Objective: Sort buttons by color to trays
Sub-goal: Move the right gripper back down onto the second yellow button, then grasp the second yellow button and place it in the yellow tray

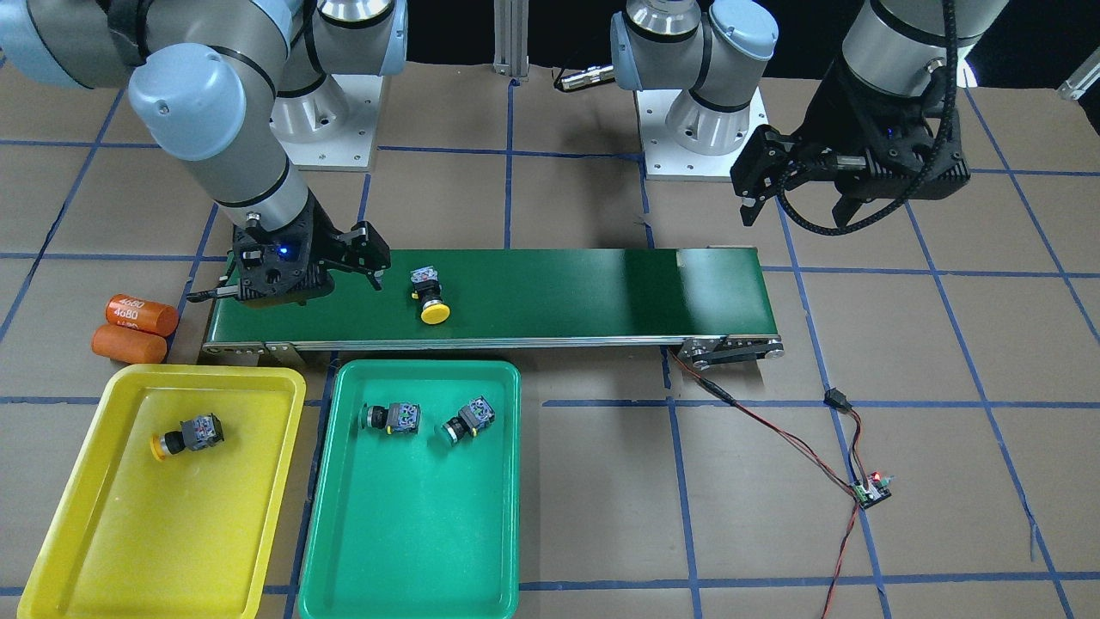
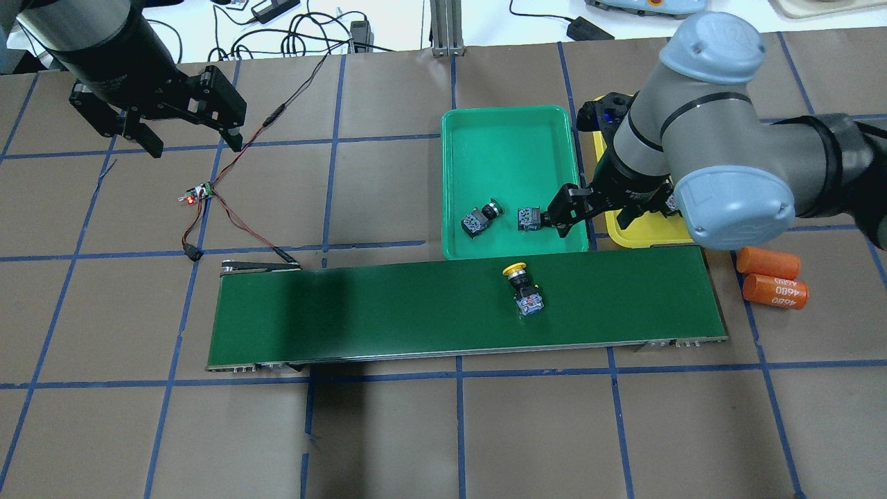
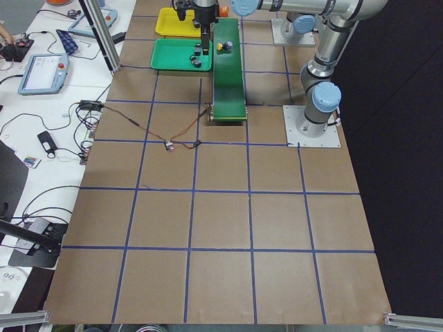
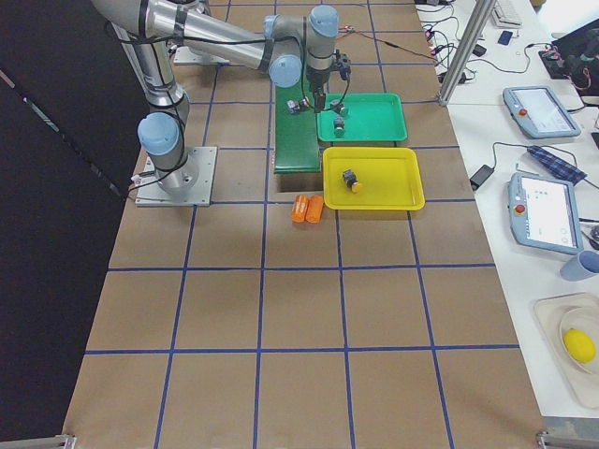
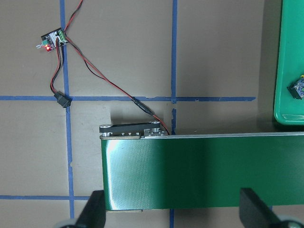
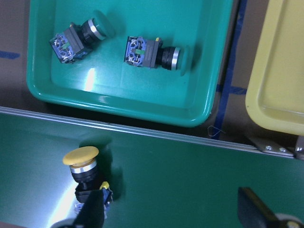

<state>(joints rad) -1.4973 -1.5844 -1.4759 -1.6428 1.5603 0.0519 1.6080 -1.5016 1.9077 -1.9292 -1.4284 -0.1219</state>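
Three of four sorted: green buttons (image 1: pixel 391 418) in green tray (image 1: pixel 339 383), one yellow button (image 1: pixel 185 436) in yellow tray (image 1: pixel 112 387). Left to do: last yellow button (image 6: pixel 83 166) on belt (image 1: pixel 584 292), just beside the spread, empty right end effector (image 6: pixel 173 211). Left end effector (image 1: pixel 795 206) spread, well apart.

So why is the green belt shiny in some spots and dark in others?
Right wrist view: glare whitens the conveyor belt beside the yellow button, and a bright spot shines on the green tray. Overhead view: a dark shadow crosses the belt's left part. Left wrist view: sheen at the belt's end.
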